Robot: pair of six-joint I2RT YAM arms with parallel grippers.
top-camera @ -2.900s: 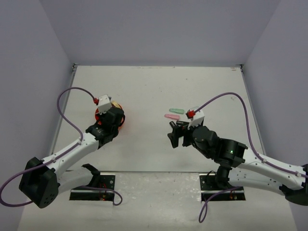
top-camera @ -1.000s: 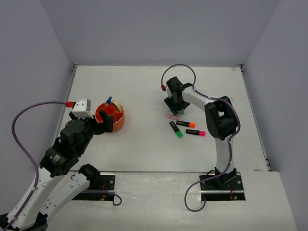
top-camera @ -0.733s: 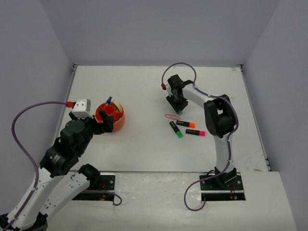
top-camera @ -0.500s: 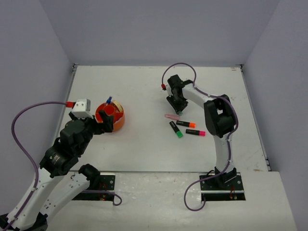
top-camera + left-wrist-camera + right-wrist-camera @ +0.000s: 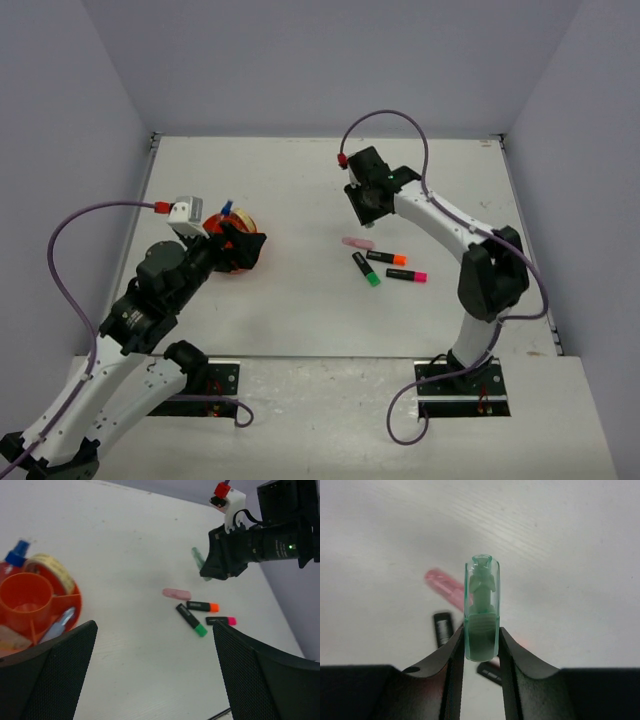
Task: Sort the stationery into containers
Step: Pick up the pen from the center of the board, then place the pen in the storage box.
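My right gripper (image 5: 481, 645) is shut on a pastel green bar (image 5: 482, 610) and holds it up off the table; in the top view it (image 5: 368, 205) hangs above the far middle. Below it lie a pink bar (image 5: 357, 243) and three black highlighters with green (image 5: 366, 269), orange (image 5: 387, 258) and pink (image 5: 407, 276) ends. The orange tub (image 5: 30, 605) holds a blue-capped bottle (image 5: 17, 560), a band ring (image 5: 50, 572) and a blue bar (image 5: 62, 622). My left gripper (image 5: 155, 680) is open and empty, hovering over the tub's right side (image 5: 240, 245).
Grey walls close in the white table on the left, back and right. My right arm (image 5: 450, 225) arches over the right half of the table. The left arm's purple cable (image 5: 90, 220) loops out to the left.
My right gripper has closed on the green bar and lifted it off the table. The left arm has swung its open gripper to the right, over the tub.
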